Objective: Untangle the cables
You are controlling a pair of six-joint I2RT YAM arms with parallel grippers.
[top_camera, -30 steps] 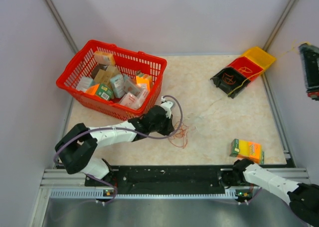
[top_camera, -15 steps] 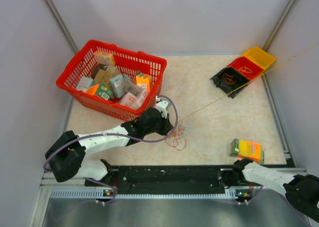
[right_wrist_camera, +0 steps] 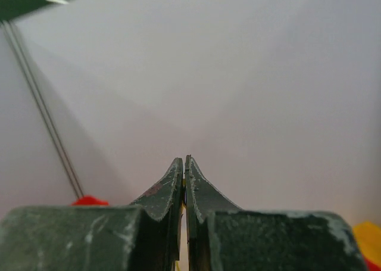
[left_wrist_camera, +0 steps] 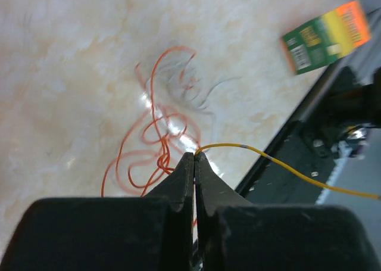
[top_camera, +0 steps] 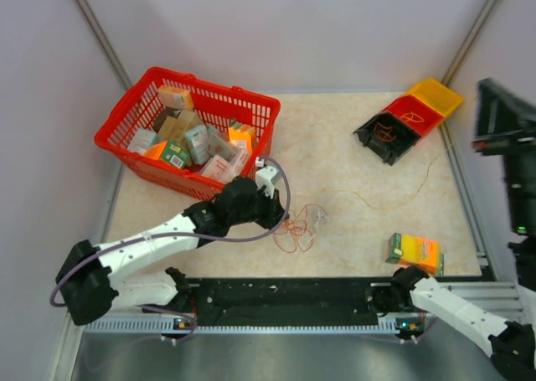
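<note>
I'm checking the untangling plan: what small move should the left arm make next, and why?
Probably draw the left gripper slowly up and away from the orange loops. It is shut on the yellow wire with its tips right over them, so a gentle pull may slide that strand clear.

A beige marbled tabletop (top_camera: 335, 121) fills the middle of the overhead view. Plain pale grey walls close it in: the back wall (top_camera: 285, 29) at 12 o'clock, the left wall (top_camera: 42, 130) at 9 and the right wall (top_camera: 519, 29) at 3. A left corner post (top_camera: 96, 31) stands at 11 and a right corner post (top_camera: 476, 31) at 1. A ribbed aluminium rail (top_camera: 276, 324) runs along 6 o'clock, with a dull metal sheet (top_camera: 276, 360) beyond it. The light is soft and even.
</note>
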